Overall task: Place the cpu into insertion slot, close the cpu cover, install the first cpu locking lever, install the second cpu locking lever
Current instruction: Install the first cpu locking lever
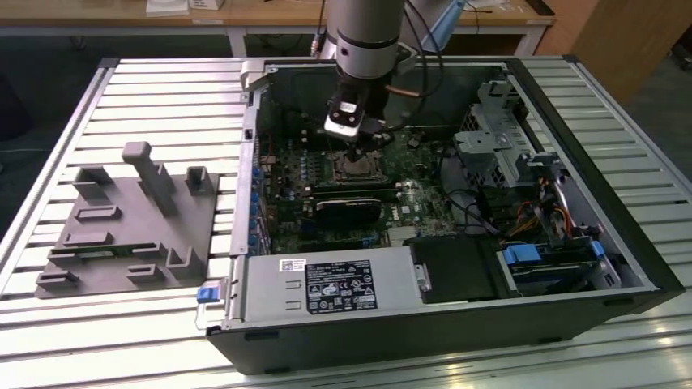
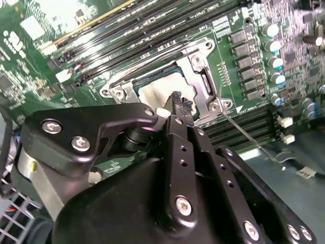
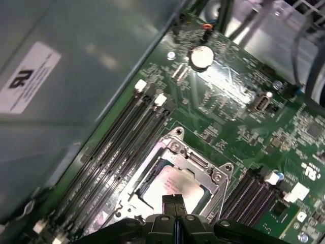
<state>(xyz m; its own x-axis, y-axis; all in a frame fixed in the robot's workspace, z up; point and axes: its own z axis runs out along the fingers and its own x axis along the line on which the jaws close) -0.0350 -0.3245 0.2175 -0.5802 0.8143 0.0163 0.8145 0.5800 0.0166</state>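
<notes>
While my fingers point(image 3: 174, 200) hung pressed together w/ nothing between them, tips just above the cpu point(image 3: 179, 184), that chip sat in the insertion slot point(image 1: 355, 168) on the green board point(image 3: 238, 117), cpu cover point(image 3: 202, 163) lying flat round it.

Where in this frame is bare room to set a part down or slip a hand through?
Bare table slats lie beyond the grey fixture and in front of it, and along the case's near side toward the exterior view's right. Inside the case it is crowded: the gripper hangs over the insertion slot, with the graphics card and cables close around.
</notes>
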